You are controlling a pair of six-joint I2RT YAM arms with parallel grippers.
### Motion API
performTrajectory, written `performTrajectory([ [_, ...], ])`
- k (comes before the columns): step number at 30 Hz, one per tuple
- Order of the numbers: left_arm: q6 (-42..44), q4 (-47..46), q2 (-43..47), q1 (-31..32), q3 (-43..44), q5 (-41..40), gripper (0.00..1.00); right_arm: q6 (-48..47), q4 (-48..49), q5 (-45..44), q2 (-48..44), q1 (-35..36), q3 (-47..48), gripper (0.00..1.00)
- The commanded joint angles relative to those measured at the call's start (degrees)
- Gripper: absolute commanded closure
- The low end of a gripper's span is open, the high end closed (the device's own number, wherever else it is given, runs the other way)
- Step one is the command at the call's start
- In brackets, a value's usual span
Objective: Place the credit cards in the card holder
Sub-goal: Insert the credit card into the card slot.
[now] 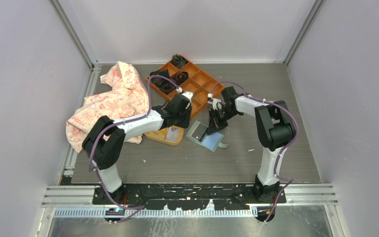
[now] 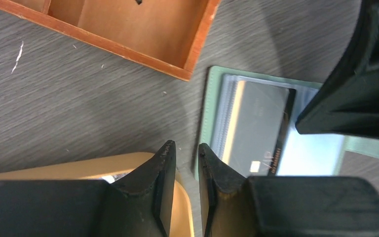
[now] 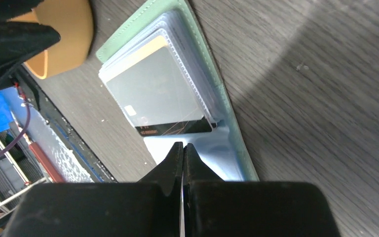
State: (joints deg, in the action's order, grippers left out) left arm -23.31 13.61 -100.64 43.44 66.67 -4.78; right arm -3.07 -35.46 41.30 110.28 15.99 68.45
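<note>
The sage-green card holder (image 1: 208, 137) lies open on the table, blue lining up. A black credit card (image 2: 256, 126) sits among its clear sleeves; it also shows in the right wrist view (image 3: 160, 94), sticking out toward the fold. My right gripper (image 3: 183, 145) is shut and empty, its tips over the blue lining (image 3: 212, 153) just below the card's edge. My left gripper (image 2: 186, 147) is empty with a narrow gap between its fingers, over the space between the yellow dish (image 2: 79, 170) and the card holder's edge (image 2: 208, 108). A pale card (image 1: 174, 132) lies in the dish.
The orange compartment tray (image 1: 197, 81) holding dark items stands behind the grippers; its corner is near the left gripper (image 2: 192, 54). A patterned cloth (image 1: 113, 101) lies at the left. The right gripper's black body (image 2: 355, 84) hangs over the card holder.
</note>
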Motion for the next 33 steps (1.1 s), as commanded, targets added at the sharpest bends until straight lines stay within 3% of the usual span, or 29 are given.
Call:
performTrajectory([
  [1,2.21,2.90,-4.10,-1.37,3.93,1.43,0.76,2.90,2.13,-4.20,0.70,1.59,0.20,0.99],
  [9,3.00,5.48,-11.01,-1.91,8.16,3.98,0.76,6.43,5.67,-5.07,0.53,3.40,0.43,0.99],
  [17,-0.31,2.42,-10.23,-1.96,5.22,10.38,0.75,7.52,8.08,-1.46,-0.96,2.61,0.77,0.99],
  [23,-2.99,-1.69,-6.22,-2.28,1.07,12.61,0.73,-6.12,-4.33,2.42,-7.80,-2.09,2.47,0.98],
  [26,-5.25,-5.32,-5.07,-3.25,-0.65,16.33,0.72,-8.52,-6.09,4.66,-10.84,-4.82,1.10,0.96],
  [33,-11.11,-12.62,-8.01,-4.84,-2.48,25.37,0.69,-16.60,-10.32,2.23,-12.34,-2.97,-1.37,0.94],
])
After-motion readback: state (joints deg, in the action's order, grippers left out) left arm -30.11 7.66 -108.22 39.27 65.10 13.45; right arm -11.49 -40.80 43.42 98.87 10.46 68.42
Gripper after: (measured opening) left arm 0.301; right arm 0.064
